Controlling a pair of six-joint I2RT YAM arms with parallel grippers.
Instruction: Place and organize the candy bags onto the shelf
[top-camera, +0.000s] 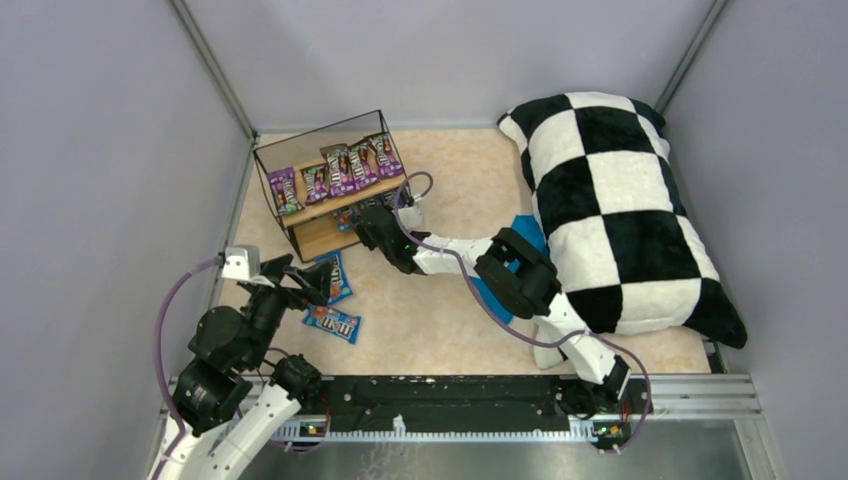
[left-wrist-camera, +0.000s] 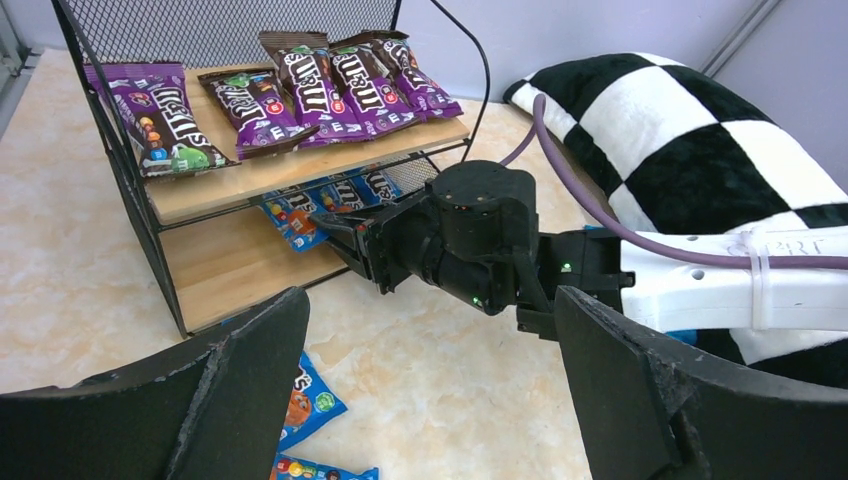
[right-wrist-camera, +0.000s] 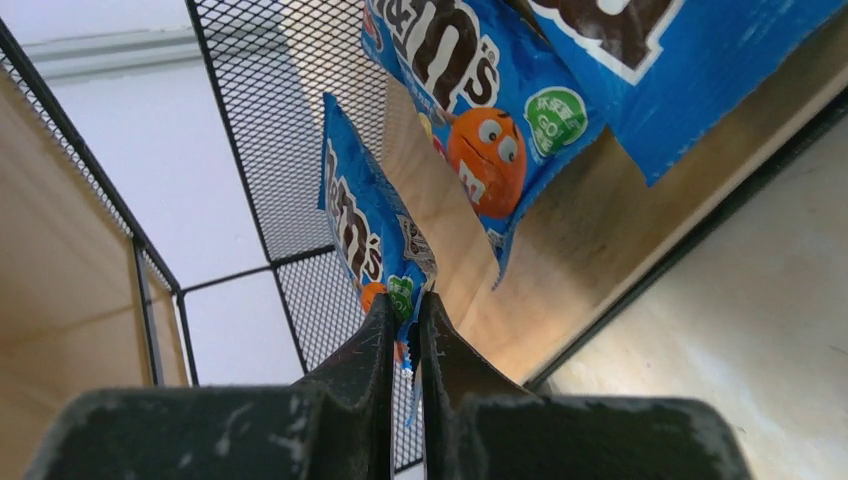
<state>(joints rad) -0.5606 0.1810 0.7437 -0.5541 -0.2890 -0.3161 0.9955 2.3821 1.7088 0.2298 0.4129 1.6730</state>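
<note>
Here, right gripper nips a blue candy bag by its corner, inside the shelf.
Probably light, slick film; grip edges. Left gripper gapes empty over loose bags near the table's left edge.

**Bench and shelf: what each one carries**

The beige bench carries a two-tier wire shelf at far left, a checkered pillow along the right and a blue cloth at the pillow's left edge. Two blue bags lie flat near left. Five purple candy bags line the shelf's upper board. Blue candy bags lie on the lower one.
</note>
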